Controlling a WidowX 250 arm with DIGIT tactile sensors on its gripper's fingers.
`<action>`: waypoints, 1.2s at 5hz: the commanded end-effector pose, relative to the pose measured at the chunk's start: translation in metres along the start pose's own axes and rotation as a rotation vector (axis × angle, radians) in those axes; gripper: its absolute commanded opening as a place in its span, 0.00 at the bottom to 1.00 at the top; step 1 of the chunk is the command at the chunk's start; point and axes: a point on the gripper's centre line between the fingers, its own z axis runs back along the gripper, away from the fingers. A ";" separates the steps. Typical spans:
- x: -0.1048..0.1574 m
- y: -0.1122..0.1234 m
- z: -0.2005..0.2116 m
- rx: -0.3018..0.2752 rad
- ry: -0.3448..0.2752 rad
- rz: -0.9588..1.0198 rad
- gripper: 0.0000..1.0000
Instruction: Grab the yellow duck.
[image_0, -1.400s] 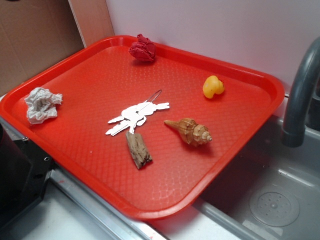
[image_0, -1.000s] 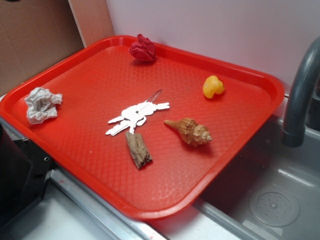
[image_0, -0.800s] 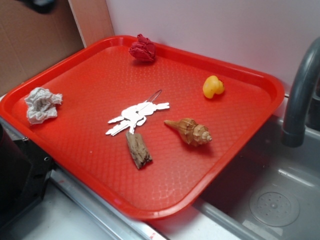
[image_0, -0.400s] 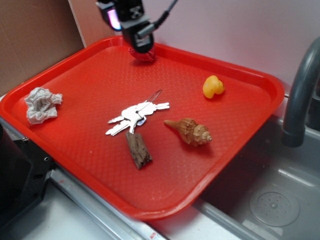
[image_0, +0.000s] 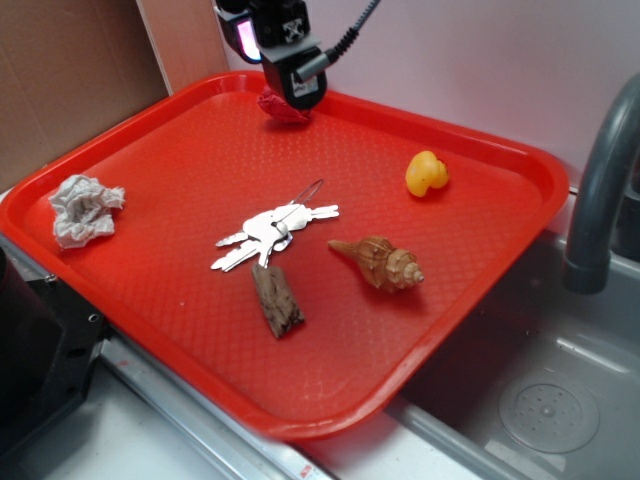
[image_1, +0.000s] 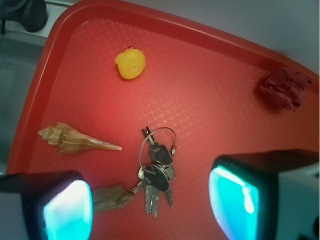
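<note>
The yellow duck (image_0: 426, 173) rests on the red tray (image_0: 170, 170) near its back right corner, a small glossy yellow-orange blob. In the wrist view the yellow duck (image_1: 131, 63) shows at upper left, far ahead of the fingers. My gripper (image_0: 297, 92) hangs high over the tray's back edge, well left of the duck and above a red crumpled wad (image_0: 278, 108). It is open: the two glowing pads (image_1: 67, 210) stand wide apart with nothing between them, and a bunch of keys (image_1: 156, 172) lies on the tray below.
A tan seashell (image_0: 380, 262), the keys (image_0: 272, 232) and a piece of wood (image_0: 277, 300) lie mid-tray. White crumpled paper (image_0: 85, 208) sits at the left. A grey faucet (image_0: 598, 190) and sink (image_0: 540, 400) stand right of the tray.
My gripper came into view from the upper left and has shifted a little right over the red wad. Nothing on the tray has moved.
</note>
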 end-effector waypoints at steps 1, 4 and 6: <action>0.008 -0.003 0.015 0.000 -0.054 -0.006 1.00; 0.075 -0.006 -0.073 0.001 -0.061 -0.070 1.00; 0.091 0.001 -0.116 -0.022 -0.098 -0.023 1.00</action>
